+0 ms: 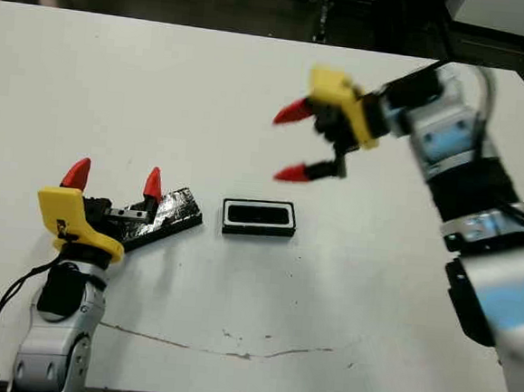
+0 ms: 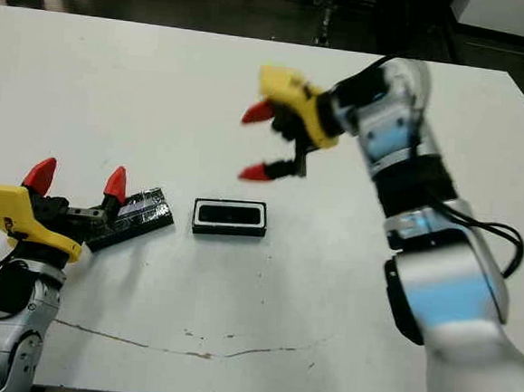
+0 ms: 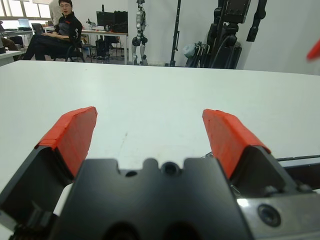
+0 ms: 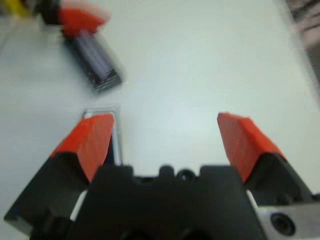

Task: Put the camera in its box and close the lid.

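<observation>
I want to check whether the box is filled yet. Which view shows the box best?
The left eye view: the box lies unobstructed, its white-rimmed opening with a dark inside facing up. The right eye view matches. The right wrist view shows only a blurred edge behind a finger; the left wrist view shows only part of it at the right edge.

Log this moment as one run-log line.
left gripper: open, low over table beside lid | right gripper: open, raised above table | box: open, dark camera inside | lid: off, left of box
</observation>
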Motion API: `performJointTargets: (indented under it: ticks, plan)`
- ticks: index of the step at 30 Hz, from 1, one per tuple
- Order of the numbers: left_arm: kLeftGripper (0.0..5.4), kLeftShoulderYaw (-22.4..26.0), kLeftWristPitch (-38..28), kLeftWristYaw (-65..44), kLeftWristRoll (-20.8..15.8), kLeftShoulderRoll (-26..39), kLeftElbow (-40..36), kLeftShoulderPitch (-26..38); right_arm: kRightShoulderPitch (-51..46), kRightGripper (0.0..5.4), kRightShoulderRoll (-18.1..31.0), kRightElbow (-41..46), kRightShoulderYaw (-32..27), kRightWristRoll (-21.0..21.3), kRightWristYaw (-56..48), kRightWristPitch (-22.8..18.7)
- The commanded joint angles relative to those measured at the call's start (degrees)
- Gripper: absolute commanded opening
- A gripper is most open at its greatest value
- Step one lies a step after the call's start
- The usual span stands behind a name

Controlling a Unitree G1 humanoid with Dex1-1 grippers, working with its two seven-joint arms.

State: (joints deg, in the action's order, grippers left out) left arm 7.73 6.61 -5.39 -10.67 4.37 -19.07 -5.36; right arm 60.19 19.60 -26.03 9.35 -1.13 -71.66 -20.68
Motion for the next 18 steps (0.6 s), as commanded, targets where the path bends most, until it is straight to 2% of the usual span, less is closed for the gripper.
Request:
performJointTargets:
  ticks: [1,5,9,13,18]
  plan:
    - [5.40,0.7,-1.3,-2.4,-0.3,2.3,0.0,-0.2,-9.5,5.09,0.9,11.5,-6.7,-3.2,10.2,-3.4]
    - [5.40,1.5,-2.9,-5.3,-0.6,5.1,-1.3,0.3,-19.1,4.42,-0.4,20.5,-12.5,-7.7,19.4,-3.9]
    - [5.40,2.5,-1.1,-8.7,-1.0,9.8,-4.7,1.2,-27.1,3.79,-0.6,25.3,-15.2,-9.0,26.4,-0.1]
    - [5.40,3.8,1.5,-12.4,-2.9,14.7,-7.8,2.3,-31.8,3.13,-0.4,26.5,-16.7,-10.7,29.4,2.8]
    - [5.40,6.5,5.9,-20.0,-8.8,22.4,-10.4,3.7,-36.7,2.28,-0.2,29.5,-17.4,-11.4,33.9,3.0]
